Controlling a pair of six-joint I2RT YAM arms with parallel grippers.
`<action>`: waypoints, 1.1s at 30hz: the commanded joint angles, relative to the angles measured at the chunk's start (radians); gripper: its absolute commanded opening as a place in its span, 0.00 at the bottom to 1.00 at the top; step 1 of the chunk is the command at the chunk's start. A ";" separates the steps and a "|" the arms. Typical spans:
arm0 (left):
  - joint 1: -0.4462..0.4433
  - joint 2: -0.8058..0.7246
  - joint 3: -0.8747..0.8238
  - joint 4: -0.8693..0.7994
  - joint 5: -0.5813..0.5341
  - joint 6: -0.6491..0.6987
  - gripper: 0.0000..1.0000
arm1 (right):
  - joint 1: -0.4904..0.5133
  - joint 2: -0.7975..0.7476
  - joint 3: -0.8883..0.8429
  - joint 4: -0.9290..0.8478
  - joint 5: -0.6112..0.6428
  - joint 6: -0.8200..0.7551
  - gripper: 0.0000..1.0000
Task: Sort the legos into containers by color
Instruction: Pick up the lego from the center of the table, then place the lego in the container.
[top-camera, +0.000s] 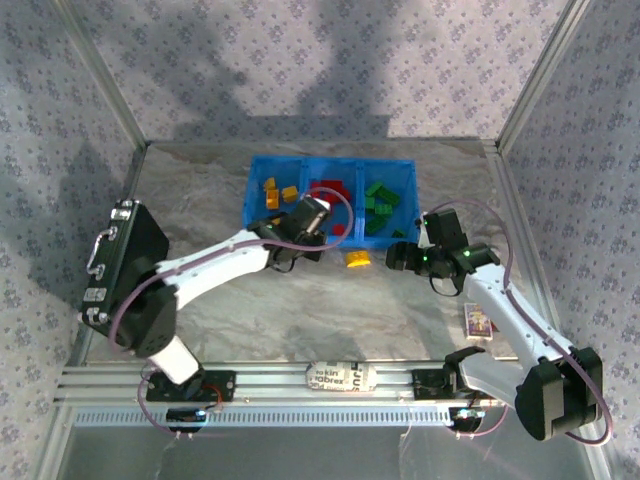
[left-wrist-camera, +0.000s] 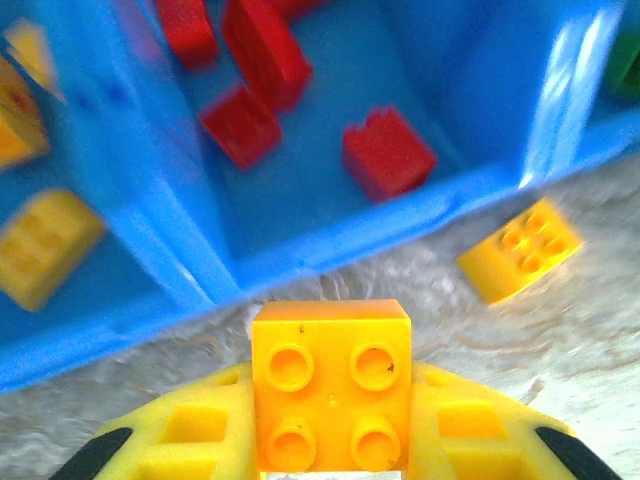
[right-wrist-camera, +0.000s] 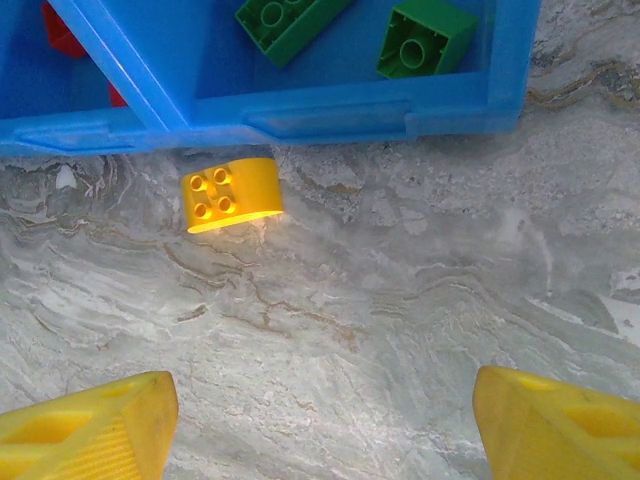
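The legos (top-camera: 380, 200) are mostly sorted in the blue bin (top-camera: 300, 159). The left gripper (left-wrist-camera: 331, 455) is closed tight on a yellow brick (left-wrist-camera: 331, 380) near the bin. A second yellow brick (right-wrist-camera: 231, 194) lies on the table (right-wrist-camera: 400, 300). The right gripper (right-wrist-camera: 320, 415) is wide open and empty.

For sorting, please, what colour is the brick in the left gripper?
Yellow-orange brick; best in left wrist view.
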 joint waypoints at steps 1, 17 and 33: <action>0.037 -0.094 -0.031 0.007 -0.038 0.030 0.24 | -0.002 -0.012 -0.011 -0.008 -0.015 0.015 0.80; 0.348 -0.035 0.122 -0.077 0.115 0.056 0.75 | 0.040 -0.017 0.006 -0.026 -0.012 0.037 0.81; 0.319 -0.366 -0.179 0.038 0.168 -0.031 0.79 | 0.123 0.107 0.021 0.015 0.045 0.043 0.89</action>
